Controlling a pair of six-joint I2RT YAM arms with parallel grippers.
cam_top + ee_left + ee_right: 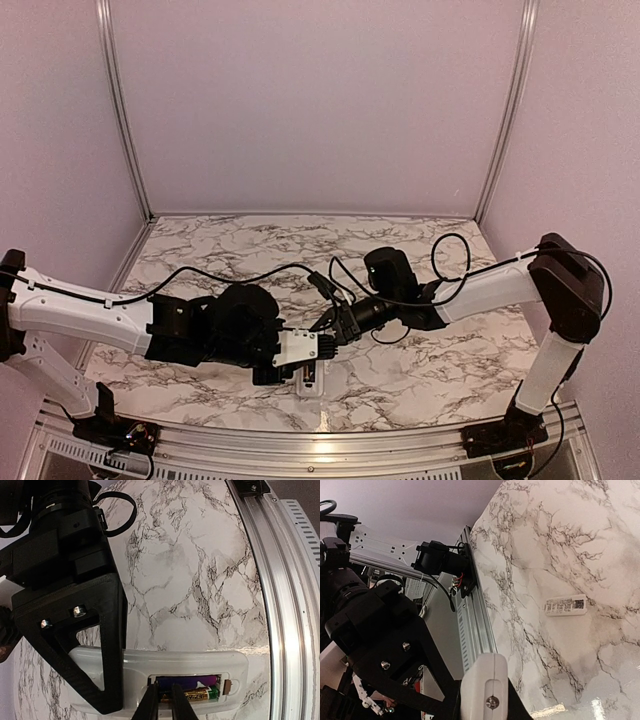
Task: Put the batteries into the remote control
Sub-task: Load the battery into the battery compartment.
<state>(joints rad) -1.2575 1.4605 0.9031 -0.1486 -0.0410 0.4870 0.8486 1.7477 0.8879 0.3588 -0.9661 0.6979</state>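
The white remote control (200, 662) faces the left wrist camera with its back, held well above the marble near the front rail; it also shows in the top view (311, 381). Its open slot holds both batteries side by side, a dark purple-black one (187, 682) and a golden one (200, 694). My left gripper (165, 706) has its thin fingertips almost together, touching the golden battery's left end. My right gripper (485, 711) is shut on the remote's far end (484, 680). One of its black fingers (100, 645) crosses the remote's left part. Both grippers meet in the top view (325, 345).
A small white plate with a printed label (565, 605) lies alone on the marble. The aluminium front rail (280, 605) runs close beside the remote. The left arm's base (437, 560) sits beyond the rail. A black cable loops over the table (450, 250).
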